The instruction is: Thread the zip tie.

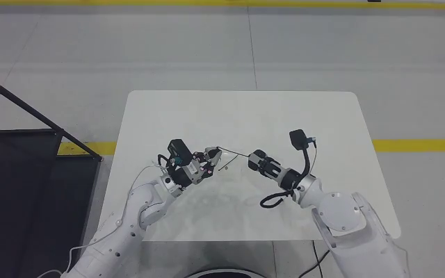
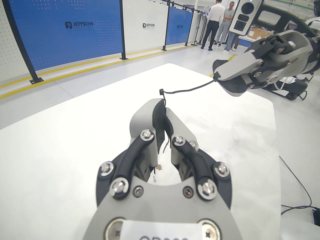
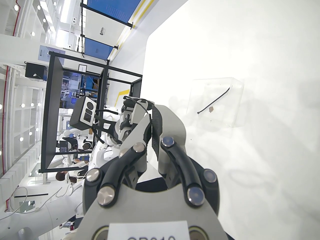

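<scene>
Smooth grey fingers [image 2: 146, 118] lined with ribbed black pads, those of the left gripper [image 2: 162, 106], are pressed together on a thin black plastic zip tie [image 2: 187, 89]. Its small square head sticks out just past their tips. From the head the slim strap bends and runs sideways, roughly along the long edges of the rectangular white worktop [image 2: 75, 138], to the right gripper [image 2: 217, 79], whose rounded fingers pinch its far end. The tie hangs above the worktop's middle.

Bright, even light comes from ceiling lamps [image 3: 16, 7] at the upper left of the right wrist view; the white table [image 3: 250, 38] glares strongly, and both wrist views bend near the edges.
</scene>
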`<state>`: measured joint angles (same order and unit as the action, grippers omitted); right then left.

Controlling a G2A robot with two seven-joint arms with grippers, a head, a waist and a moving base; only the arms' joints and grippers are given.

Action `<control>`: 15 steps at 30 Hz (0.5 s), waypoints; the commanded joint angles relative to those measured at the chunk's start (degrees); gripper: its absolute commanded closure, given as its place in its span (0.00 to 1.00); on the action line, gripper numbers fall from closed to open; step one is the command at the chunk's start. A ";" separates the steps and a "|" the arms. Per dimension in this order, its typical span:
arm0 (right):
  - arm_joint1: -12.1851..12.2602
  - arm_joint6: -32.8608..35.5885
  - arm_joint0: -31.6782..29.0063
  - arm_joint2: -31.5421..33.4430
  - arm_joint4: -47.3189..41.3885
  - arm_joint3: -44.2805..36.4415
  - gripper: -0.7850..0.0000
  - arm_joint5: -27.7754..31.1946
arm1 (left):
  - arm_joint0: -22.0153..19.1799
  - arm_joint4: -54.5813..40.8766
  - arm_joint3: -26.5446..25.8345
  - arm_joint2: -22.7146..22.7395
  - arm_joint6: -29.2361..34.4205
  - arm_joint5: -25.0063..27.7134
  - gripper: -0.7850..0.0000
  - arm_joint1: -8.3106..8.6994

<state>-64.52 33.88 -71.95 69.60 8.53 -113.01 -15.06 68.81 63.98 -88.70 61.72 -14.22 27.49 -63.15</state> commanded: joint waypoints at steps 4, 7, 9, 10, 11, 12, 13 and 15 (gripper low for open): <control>-0.05 0.32 0.27 -0.16 0.23 0.28 1.00 -0.29 | 0.00 0.00 0.00 0.00 0.00 0.00 1.00 0.00; -0.09 0.27 0.36 -0.13 0.07 0.43 1.00 -0.35 | 0.00 0.00 0.00 0.00 0.00 0.00 1.00 0.00; -0.11 0.16 0.29 -0.01 -0.18 0.46 1.00 -0.05 | 0.00 0.00 0.00 0.00 0.00 0.00 1.00 0.00; -0.12 0.07 0.20 0.05 -0.33 0.39 1.00 0.19 | 0.00 0.00 0.00 0.00 0.00 0.00 1.00 0.00; -0.13 -0.11 0.07 0.16 -0.40 0.36 1.00 0.36 | 0.00 0.00 0.00 0.00 0.00 0.00 1.00 0.00; -0.13 -0.23 -0.07 0.28 -0.56 0.33 1.00 0.58 | 0.00 0.00 0.00 0.00 0.00 0.00 1.00 0.00; -0.13 -0.31 -0.20 0.45 -0.75 0.34 1.00 0.84 | 0.00 0.00 0.00 0.00 0.00 0.00 1.00 0.00; -0.11 -0.33 -0.42 0.92 -1.36 0.43 1.00 1.62 | 0.00 0.00 0.00 0.00 0.00 0.00 1.00 0.00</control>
<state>-64.65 33.49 -72.29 70.32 7.45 -112.63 -13.82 68.81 63.98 -88.70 61.72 -14.22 27.49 -63.15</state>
